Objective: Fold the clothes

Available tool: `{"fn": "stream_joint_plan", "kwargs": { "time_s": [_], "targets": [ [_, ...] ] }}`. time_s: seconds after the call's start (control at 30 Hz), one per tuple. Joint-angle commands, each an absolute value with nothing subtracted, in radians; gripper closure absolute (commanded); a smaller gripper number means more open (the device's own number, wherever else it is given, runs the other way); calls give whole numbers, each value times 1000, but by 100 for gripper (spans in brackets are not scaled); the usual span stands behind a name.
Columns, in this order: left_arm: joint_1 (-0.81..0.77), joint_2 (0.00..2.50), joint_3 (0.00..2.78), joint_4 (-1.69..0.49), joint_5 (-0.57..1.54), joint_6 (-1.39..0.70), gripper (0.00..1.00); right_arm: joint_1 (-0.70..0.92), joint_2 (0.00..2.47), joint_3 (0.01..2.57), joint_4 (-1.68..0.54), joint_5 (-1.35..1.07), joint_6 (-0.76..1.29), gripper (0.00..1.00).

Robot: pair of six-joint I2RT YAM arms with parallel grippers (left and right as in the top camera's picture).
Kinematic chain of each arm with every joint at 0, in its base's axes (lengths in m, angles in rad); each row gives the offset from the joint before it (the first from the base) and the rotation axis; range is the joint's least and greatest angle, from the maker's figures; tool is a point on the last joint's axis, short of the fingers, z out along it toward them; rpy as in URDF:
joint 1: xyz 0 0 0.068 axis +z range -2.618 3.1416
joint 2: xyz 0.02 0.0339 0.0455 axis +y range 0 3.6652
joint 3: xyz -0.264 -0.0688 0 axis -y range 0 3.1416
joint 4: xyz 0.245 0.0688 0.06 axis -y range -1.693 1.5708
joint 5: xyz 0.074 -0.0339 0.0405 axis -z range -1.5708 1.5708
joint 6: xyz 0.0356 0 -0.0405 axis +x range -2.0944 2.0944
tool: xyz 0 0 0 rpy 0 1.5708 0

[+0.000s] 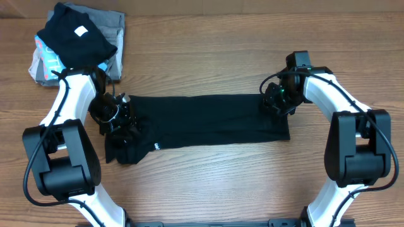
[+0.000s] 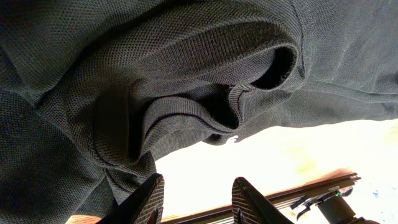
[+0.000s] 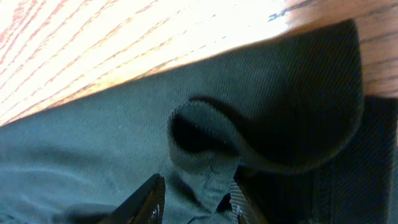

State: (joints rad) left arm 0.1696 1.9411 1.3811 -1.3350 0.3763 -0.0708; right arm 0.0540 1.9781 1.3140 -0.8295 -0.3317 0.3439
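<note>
The black shirt (image 1: 214, 120) lies as a long folded strip across the middle of the table, with its collar end bunched up at the left. My left gripper (image 1: 117, 118) hangs over that bunched end. In the left wrist view its fingers (image 2: 199, 179) stand apart with only bright table between them, and the rumpled collar fabric (image 2: 155, 74) sits just beyond and beside the left finger. My right gripper (image 1: 275, 101) rests at the strip's far right corner. In the right wrist view it (image 3: 198, 180) is open, straddling a raised ridge of the shirt's hem (image 3: 205, 124).
A pile of folded garments sits at the back left corner: a black piece with a white square label (image 1: 76, 31) on top of grey (image 1: 110, 22) and light-blue (image 1: 45, 53) ones. Bare wooden table (image 1: 252, 50) surrounds the shirt. The arm bases stand at the front edge.
</note>
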Motion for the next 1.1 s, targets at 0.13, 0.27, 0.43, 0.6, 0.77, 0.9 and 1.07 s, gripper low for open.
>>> {"fn": "stream_joint_plan", "kwargs": {
  "time_s": [0.13, 0.27, 0.43, 0.6, 0.77, 0.9, 1.07],
  "targets": [
    [163, 1929, 1394, -1331, 369, -48, 61, 55, 1998, 1328, -815, -309, 368, 78],
    [163, 1929, 1394, -1331, 369, -48, 61, 55, 1998, 1329, -816, -306, 377, 96],
    [163, 1929, 1394, -1332, 368, -48, 61, 42, 1975, 1343, -851, -221, 432, 96],
    [163, 1929, 1394, -1329, 366, -48, 61, 30, 1885, 1383, -972, -179, 446, 96],
    [163, 1929, 1394, -1327, 366, -48, 61, 30, 1851, 1402, -1070, -162, 446, 96],
    [163, 1929, 1394, -1327, 366, -48, 61, 31, 1851, 1402, -1133, -73, 485, 96],
    [163, 1929, 1394, -1327, 366, -48, 60, 31, 1851, 1389, -1179, -19, 501, 96]
  ]
}}
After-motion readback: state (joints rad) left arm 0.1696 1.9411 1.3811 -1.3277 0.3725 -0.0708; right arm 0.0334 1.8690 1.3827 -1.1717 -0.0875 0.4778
